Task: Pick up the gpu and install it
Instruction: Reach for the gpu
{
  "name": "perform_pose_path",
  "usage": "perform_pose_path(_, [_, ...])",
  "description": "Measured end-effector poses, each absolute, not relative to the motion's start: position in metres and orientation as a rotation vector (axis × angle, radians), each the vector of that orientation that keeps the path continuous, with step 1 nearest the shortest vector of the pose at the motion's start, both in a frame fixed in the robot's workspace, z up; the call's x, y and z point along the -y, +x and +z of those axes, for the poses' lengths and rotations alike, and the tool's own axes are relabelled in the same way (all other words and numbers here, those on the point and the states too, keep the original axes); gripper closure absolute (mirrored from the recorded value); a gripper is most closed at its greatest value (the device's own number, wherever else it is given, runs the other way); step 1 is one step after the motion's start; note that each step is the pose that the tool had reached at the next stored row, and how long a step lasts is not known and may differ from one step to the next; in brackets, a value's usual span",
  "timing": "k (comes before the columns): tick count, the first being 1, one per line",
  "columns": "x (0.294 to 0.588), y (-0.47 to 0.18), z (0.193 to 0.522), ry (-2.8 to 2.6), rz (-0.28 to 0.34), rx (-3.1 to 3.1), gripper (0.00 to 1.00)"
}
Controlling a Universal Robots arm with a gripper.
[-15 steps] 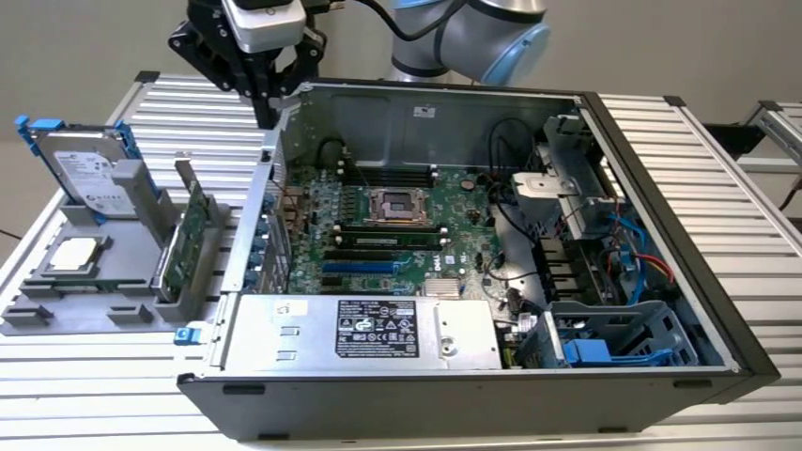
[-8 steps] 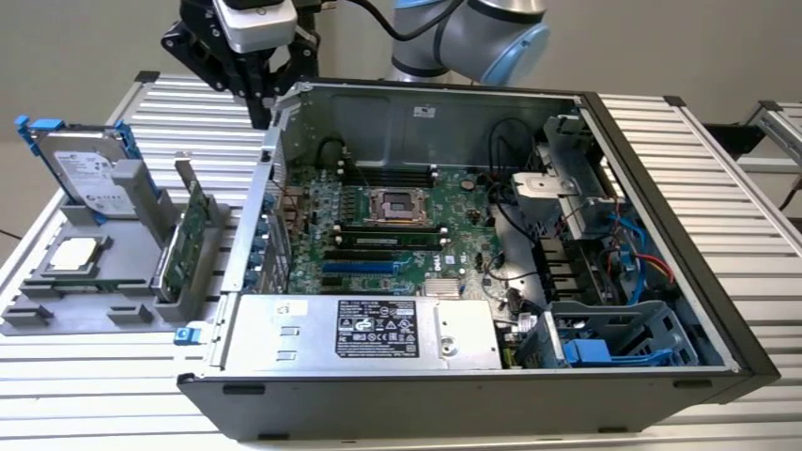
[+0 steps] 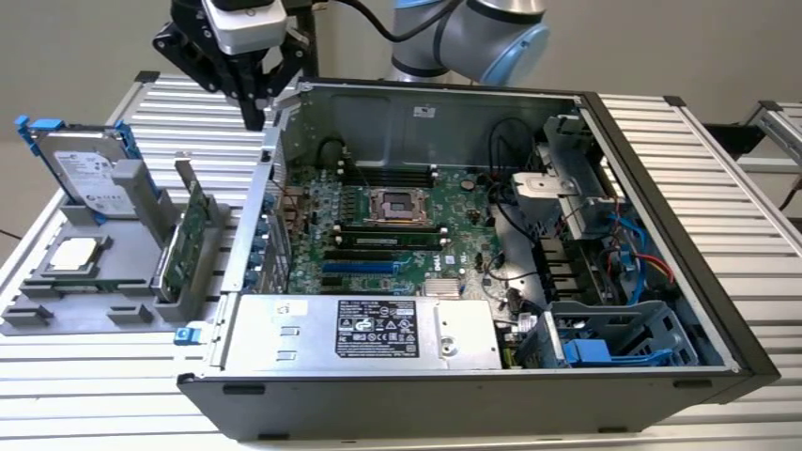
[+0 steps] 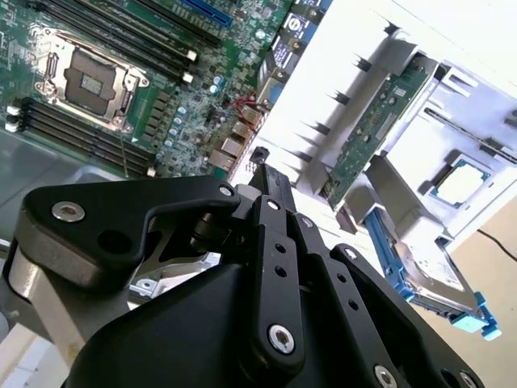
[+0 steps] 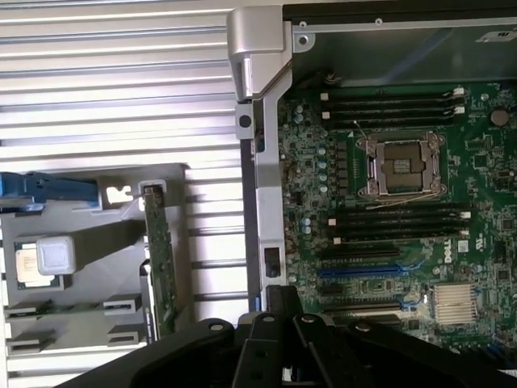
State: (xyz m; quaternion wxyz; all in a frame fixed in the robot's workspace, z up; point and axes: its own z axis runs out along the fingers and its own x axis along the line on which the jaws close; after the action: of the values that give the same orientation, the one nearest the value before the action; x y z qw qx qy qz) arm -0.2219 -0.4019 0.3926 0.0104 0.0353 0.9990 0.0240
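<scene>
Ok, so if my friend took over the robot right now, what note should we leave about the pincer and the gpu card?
The pincer is shut and holds nothing. It hangs above the back corner of the open computer case, on the exterior view's left.
The gpu stands on edge in the grey holder beside the case, untouched.
Done: nothing that shows yet.
Left: both the pick-up and the install.

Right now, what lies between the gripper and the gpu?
Only a bare strip of slatted table, in the first wrist view. The gripper hangs by the case wall; the gpu stands upright in its grey holder.
</scene>
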Motion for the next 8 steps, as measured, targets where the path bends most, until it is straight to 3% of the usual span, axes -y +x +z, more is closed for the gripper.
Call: perform_pose_path(8, [0.4053, -0.2263, 0.3926, 0.110, 0.075, -3.118, 1.00])
